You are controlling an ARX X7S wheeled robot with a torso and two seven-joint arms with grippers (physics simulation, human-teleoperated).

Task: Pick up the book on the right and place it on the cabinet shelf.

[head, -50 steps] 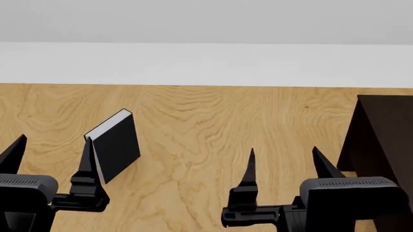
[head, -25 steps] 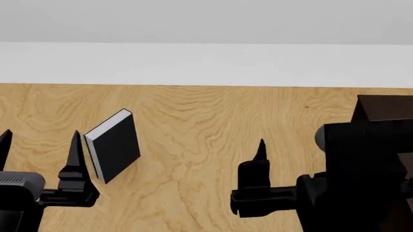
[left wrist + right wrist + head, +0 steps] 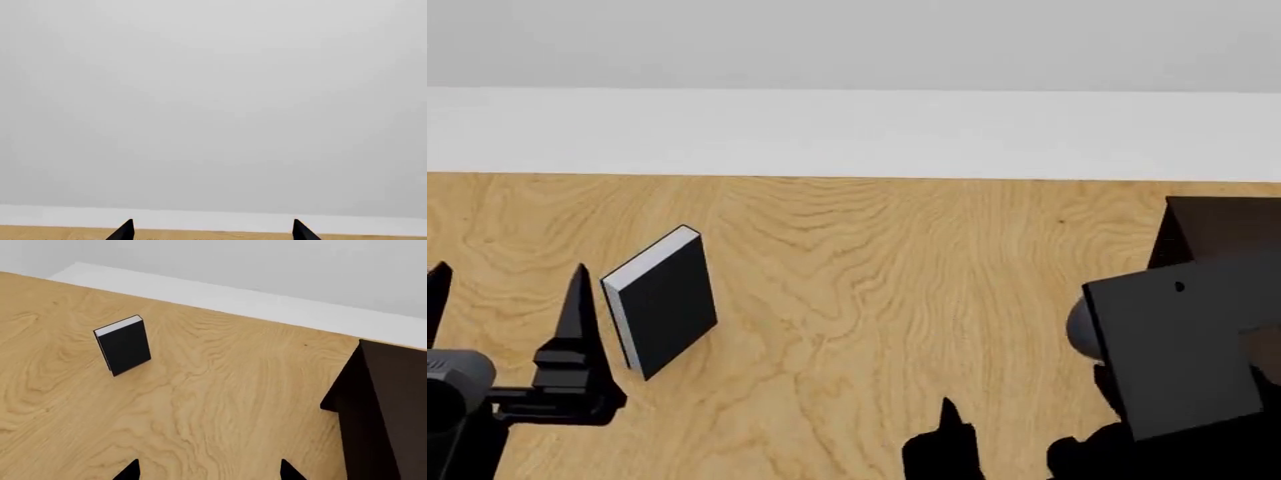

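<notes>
Nearest the head camera, the right claw (image 3: 1014, 440) sits low at the frame's bottom edge, with one black fingertip showing and the arm's grey housing covering the rest. The right wrist view shows its two finger tips set wide apart with nothing between them, so it is open and empty. The left claw (image 3: 501, 300) stands at the other side, its two pointed fingers likewise spread and holding nothing; its wrist camera looks mostly at the pale wall, with only the tips and a strip of wood along the lower edge.

A little farther out on the wooden surface (image 3: 868, 290), a black-covered book (image 3: 662, 300) with white pages stands upright, just beside the left claw's inner finger but apparently not touching it. It is the only book in sight. The book on the right named in the task appears in none of the three views, so its place cannot be told.

At the right edge, well apart from the black book, the dark cabinet shelf (image 3: 390, 405) rises from the surface, partly hidden in the head view by the right arm.

As a judgement, the task is at its very start: no book is gripped, none rests on the cabinet, and finding, grasping, carrying and placing all remain.
</notes>
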